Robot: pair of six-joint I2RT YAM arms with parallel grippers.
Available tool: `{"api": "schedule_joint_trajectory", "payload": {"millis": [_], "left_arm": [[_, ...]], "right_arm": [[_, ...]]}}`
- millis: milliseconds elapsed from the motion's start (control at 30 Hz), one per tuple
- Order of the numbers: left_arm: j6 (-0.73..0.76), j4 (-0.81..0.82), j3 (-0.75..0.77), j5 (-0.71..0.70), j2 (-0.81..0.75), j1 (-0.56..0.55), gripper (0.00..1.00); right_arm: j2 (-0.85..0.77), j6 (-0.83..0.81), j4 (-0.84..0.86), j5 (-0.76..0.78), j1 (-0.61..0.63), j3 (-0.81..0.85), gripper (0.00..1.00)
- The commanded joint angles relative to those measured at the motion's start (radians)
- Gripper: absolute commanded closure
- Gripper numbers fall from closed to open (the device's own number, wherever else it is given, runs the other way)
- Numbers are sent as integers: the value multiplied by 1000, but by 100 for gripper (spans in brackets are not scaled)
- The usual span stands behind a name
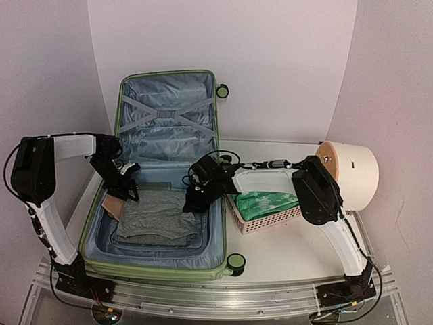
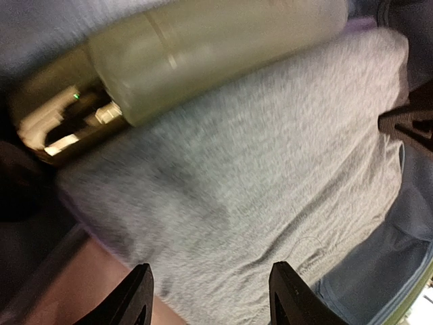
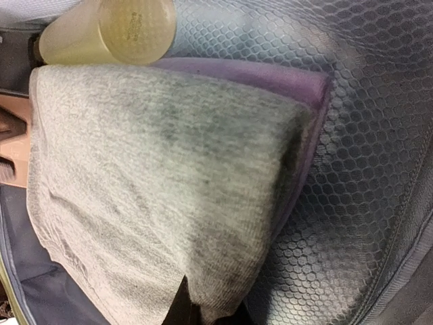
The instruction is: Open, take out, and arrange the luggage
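hovering at left, my left gripper is part open over the grey top in the luggage, which lies open mid-table with a bottle inside; right gripper pinches the grey top's edge; basket at right holds green cloth.

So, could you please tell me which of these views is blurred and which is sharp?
Left wrist view: motion-smeared, the pale bottle and grey garment soft. Right wrist view: sharp, mesh lining crisp. Top view: evenly lit, shadows soft.
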Motion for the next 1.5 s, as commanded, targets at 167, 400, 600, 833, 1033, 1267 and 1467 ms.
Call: {"api": "schedule_joint_trajectory", "payload": {"millis": [167, 400, 600, 833, 1033, 1267, 1467], "left_arm": [[94, 145, 66, -155, -11, 11, 39], [139, 165, 82, -155, 68, 8, 42], [145, 141, 93, -34, 84, 8, 58], [152, 144, 75, 9, 73, 9, 84], [169, 124, 92, 35, 37, 8, 100], [230, 89, 95, 58, -19, 8, 100], [305, 121, 129, 75, 7, 3, 66]], "right_arm": [[-90, -47, 18, 12, -3, -30, 80], [-68, -110, 16, 81, -49, 29, 64], [39, -167, 16, 68, -68, 126, 58], [99, -203, 18, 13, -72, 181, 57], [59, -308, 18, 21, -72, 169, 55], [52, -542, 31, -16, -72, 216, 48], [116, -582, 24, -50, -73, 258, 63]]}}
